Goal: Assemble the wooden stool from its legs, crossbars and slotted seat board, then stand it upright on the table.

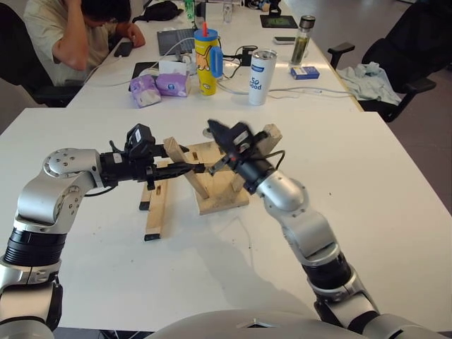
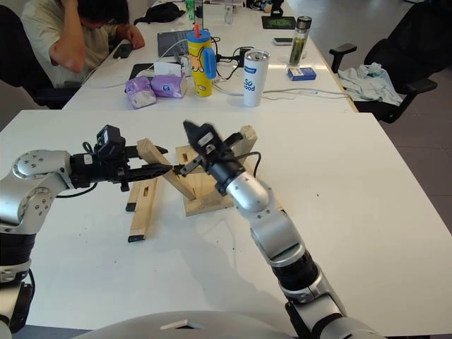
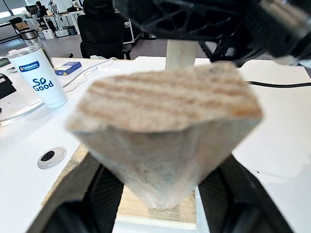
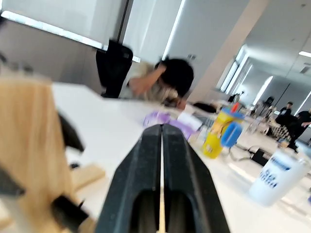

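A tilted wooden leg point(image 1: 200, 186) is gripped by the left claw point(image 1: 192, 169) partway along its length. Its lower end is set against the seat board point(image 1: 224, 200), and its upper end is raised toward the robot's left. In the left wrist view the leg's cut end is seen pinched between both fingers.

The right claw point(image 1: 215, 165) is held just beside the leg on its right, above the board. Its fingers are pressed together with only a hairline gap, and nothing is seen between them.

The seat board is laid flat near the middle of the table point(image 1: 367, 183), well apart from every edge. A second leg point(image 1: 270, 134) is seen at the board's near right corner, leaning outward. Whether it is seated in a slot cannot be told.

A slotted plank point(image 1: 156, 212) is laid on the table to the left of the board, under the left arm, possibly with a thinner bar beside it.

Wide bare tabletop is left to the right of the board and between the board and the near edge. Beyond the far edge a far table point(image 1: 332, 78) is butted up, where a white cup point(image 1: 262, 76) and a yellow bottle point(image 1: 205, 62) are stood close to the seam.
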`<state>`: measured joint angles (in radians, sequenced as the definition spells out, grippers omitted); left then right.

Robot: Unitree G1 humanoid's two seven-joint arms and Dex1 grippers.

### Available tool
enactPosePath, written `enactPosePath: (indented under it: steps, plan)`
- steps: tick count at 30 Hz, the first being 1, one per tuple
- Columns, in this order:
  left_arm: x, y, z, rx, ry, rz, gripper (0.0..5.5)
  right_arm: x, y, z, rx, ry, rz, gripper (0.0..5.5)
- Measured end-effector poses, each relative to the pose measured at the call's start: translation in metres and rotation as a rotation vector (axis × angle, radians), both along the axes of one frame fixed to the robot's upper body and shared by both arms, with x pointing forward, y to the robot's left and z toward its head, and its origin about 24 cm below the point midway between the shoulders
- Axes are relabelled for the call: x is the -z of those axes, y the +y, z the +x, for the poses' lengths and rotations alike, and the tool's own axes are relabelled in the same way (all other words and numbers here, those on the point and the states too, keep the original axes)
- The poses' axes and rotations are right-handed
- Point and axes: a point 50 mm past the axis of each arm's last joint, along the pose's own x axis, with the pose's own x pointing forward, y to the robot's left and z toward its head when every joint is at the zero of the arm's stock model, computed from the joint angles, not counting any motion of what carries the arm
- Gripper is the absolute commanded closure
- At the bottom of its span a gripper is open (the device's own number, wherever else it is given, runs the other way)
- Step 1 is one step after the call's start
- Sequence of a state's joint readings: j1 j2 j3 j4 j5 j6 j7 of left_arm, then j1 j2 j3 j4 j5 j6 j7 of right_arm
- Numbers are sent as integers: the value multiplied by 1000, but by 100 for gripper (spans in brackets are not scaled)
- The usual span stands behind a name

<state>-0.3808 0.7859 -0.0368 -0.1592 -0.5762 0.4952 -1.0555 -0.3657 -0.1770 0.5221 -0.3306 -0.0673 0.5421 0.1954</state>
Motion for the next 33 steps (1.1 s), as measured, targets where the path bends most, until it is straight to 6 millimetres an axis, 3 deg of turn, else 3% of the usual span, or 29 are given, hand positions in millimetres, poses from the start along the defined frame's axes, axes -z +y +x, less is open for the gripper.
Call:
enactPosePath:
  steps: [1, 10, 14, 17, 20, 23, 26, 30, 33]
  plan:
    - [0, -1, 0, 4, -1, -5, 347, 13, 1, -1, -1, 32, -58, 549]
    - [6, -3, 4, -8, -4, -15, 347, 14, 0, 5, -22, 41, -111, 549]
    - [12, -10, 2, 6, -28, -48, 347, 16, -11, 0, -14, 97, 127, 549]
    - [12, -12, 1, 15, -54, -62, 347, 15, -29, -21, -74, 167, 324, 549]
    - [12, -9, 2, 14, -55, -66, 347, 6, -50, -35, -116, 168, 402, 549]
    - [11, -7, 2, 23, -57, -62, 347, 24, -61, -41, -99, 269, 381, 549]
    - [9, -5, 7, 49, -53, -48, 347, 56, -65, -34, -9, 425, 356, 549]
    - [5, -6, 18, 98, -56, -12, 347, 88, -57, -25, 53, 572, 297, 549]
    - [1, -8, 27, 135, -58, 12, 347, 96, -50, -21, 62, 607, 288, 549]
